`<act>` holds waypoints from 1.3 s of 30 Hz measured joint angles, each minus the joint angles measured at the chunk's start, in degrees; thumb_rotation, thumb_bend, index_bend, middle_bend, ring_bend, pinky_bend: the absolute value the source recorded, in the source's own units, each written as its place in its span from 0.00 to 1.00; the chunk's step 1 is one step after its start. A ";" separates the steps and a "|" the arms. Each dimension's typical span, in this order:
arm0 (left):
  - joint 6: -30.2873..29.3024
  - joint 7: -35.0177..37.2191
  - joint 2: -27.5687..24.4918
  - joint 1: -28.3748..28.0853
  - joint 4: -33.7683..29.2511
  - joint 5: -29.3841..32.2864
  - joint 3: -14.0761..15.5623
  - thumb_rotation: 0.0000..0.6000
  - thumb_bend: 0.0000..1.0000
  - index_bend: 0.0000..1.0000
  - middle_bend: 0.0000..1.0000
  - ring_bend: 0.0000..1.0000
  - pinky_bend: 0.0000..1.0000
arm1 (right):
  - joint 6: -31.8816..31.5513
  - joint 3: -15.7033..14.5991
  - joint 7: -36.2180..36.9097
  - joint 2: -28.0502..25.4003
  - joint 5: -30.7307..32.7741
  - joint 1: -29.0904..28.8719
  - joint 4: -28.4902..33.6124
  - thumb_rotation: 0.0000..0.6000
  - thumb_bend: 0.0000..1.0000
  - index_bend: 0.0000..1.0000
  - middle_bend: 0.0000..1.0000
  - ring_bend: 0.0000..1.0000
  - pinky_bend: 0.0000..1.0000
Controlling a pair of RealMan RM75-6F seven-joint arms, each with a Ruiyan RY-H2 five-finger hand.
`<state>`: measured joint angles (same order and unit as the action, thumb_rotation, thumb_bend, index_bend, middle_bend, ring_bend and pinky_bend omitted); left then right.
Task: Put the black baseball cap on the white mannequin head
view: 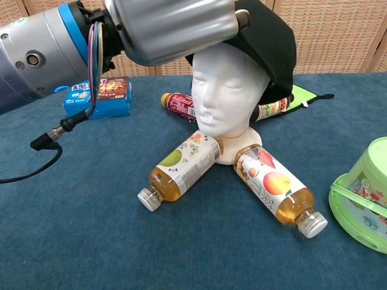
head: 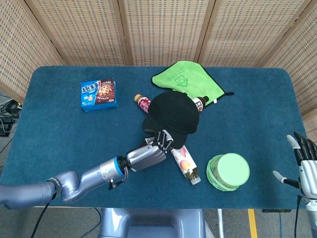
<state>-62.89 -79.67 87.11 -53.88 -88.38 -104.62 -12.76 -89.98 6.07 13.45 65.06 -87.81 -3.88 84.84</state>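
The black baseball cap [head: 171,113] sits over the crown of the white mannequin head [view: 230,90], its body draped down the back and right side [view: 273,45]. From above, the cap hides the head. My left hand [head: 147,153] reaches in from the lower left and grips the cap's brim; in the chest view this hand [view: 169,24] fills the top, just above the mannequin's forehead. My right hand [head: 304,166] hangs off the table's right edge with its fingers spread and holds nothing.
Bottles lie around the mannequin's base: a yellow tea one [view: 181,169], a peach one [view: 275,190], a red one [view: 178,106]. A blue cookie box [head: 99,94] lies far left, a green cloth [head: 185,77] behind, a green lidded tub [head: 228,172] at the right front.
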 measured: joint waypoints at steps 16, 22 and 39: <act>-0.95 -1.59 1.05 1.32 -0.91 1.47 -0.89 1.00 0.86 0.80 0.69 0.79 0.68 | -0.33 0.00 0.27 -0.04 -0.02 0.13 -0.07 1.00 0.03 0.00 0.00 0.00 0.00; -0.45 -2.15 0.90 1.63 -1.00 1.90 -0.61 1.00 0.34 0.46 0.67 0.78 0.66 | -0.15 0.06 0.41 -0.04 0.20 0.11 -0.15 1.00 0.03 0.00 0.00 0.00 0.00; 1.30 -6.81 -0.26 3.67 -3.93 5.34 0.00 1.00 0.19 0.06 0.66 0.77 0.65 | -0.28 -0.10 -0.16 -0.12 -0.15 0.13 0.36 1.00 0.03 0.00 0.00 0.00 0.00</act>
<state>-61.59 -86.48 86.85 -50.20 -92.31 -99.28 -12.76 -90.26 5.97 13.28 64.93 -87.95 -3.75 85.21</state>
